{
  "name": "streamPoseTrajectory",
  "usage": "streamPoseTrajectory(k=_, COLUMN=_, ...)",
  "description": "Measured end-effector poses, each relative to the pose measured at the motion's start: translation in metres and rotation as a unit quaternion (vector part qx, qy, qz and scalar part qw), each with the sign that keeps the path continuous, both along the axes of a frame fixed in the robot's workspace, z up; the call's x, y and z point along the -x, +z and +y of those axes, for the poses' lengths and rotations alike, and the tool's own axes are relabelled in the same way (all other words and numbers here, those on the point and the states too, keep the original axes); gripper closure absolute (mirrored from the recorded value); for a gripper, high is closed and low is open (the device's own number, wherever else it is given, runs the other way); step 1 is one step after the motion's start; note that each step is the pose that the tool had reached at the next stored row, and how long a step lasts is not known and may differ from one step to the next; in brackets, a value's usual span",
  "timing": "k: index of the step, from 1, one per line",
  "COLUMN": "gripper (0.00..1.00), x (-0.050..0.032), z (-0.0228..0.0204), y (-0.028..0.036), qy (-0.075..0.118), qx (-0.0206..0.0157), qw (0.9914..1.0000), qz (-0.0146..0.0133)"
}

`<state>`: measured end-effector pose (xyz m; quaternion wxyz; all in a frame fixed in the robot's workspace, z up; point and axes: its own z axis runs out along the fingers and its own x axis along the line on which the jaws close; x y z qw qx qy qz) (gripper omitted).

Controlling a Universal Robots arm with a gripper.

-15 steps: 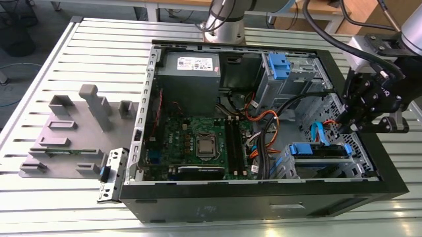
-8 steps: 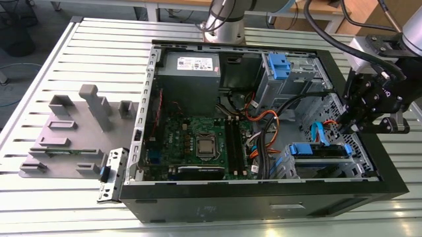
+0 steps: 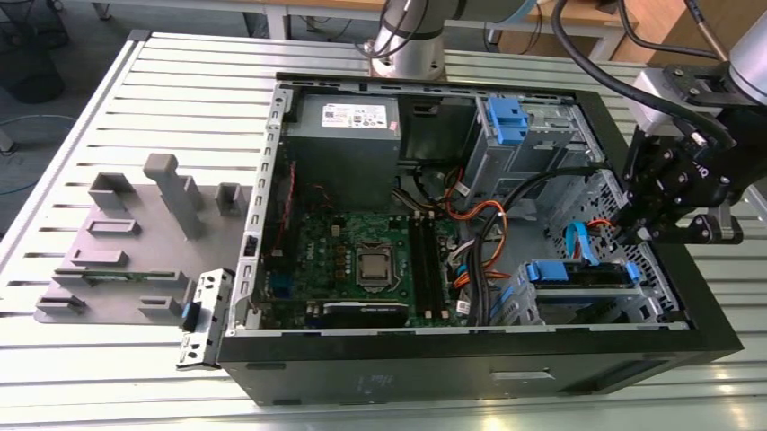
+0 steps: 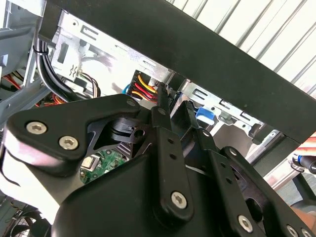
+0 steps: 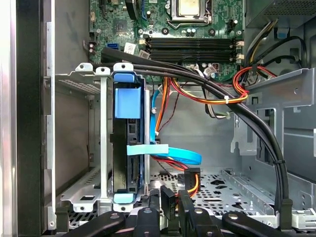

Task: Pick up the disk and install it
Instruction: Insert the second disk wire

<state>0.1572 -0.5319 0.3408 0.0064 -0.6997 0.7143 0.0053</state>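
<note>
1. The gripper [image 3: 647,235] hangs over the case [image 3: 480,346] at the exterior view's right, above the drive cage [image 5: 81,81] in the near corner.
2. In the first wrist view its fingers [image 5: 167,200] sit close together with only a sliver of gap. Nothing shows between them, so I judge it closed and holding nothing.
3. The disk [image 5: 126,148] stands on edge in the cage, its blue carrier showing at both ends. It looks seated in its slot, though how far it is pushed home cannot be told.
4. Key relation: the disk lies ahead of the fingertips and off to one side, not in line with them. Its long axis runs away from the gripper toward the motherboard [image 5: 197,19], and its thin edge faces the camera.
5. In the exterior view the disk's blue carrier [image 3: 563,272] lies just to the left of the gripper and lower.
6. In the way:
   - a blue ribbon cable [image 5: 182,155] curls off the disk's side, directly ahead of the fingers;
   - red and yellow power leads [image 5: 191,183] run beneath it;
   - a thick black cable bundle [image 5: 237,106] crosses above the bay.
7. Further off are the power supply [image 3: 348,121] in the far corner and a grey fixture [image 3: 120,260] on the table, well apart from the gripper.
</note>
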Motion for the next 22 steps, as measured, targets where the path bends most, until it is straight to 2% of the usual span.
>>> streamPoseTrajectory(k=5, gripper=0.72, x=0.0000, z=0.0000, y=-0.0001, qy=0.000, qx=0.0001, qw=1.00000, qz=0.0000)
streamPoseTrajectory(k=6, gripper=0.79, x=0.0000, z=0.0000, y=-0.0002, qy=0.000, qx=0.0001, qw=1.00000, qz=0.0000)
streamPoseTrajectory(k=9, gripper=0.79, x=0.0000, z=0.0000, y=-0.0002, qy=0.000, qx=0.0001, qw=1.00000, qz=0.0000)
streamPoseTrajectory(k=11, gripper=0.84, x=0.0000, z=0.0000, y=-0.0003, qy=0.000, qx=0.0001, qw=1.00000, qz=0.0000)
streamPoseTrajectory(k=16, gripper=0.84, x=0.0000, z=0.0000, y=-0.0004, qy=0.000, qx=0.0001, qw=1.00000, qz=0.0000)
streamPoseTrajectory(k=22, gripper=0.84, x=0.0111, z=-0.0001, y=-0.0005, qy=0.000, qx=0.0001, qw=0.99999, qz=-0.0035)
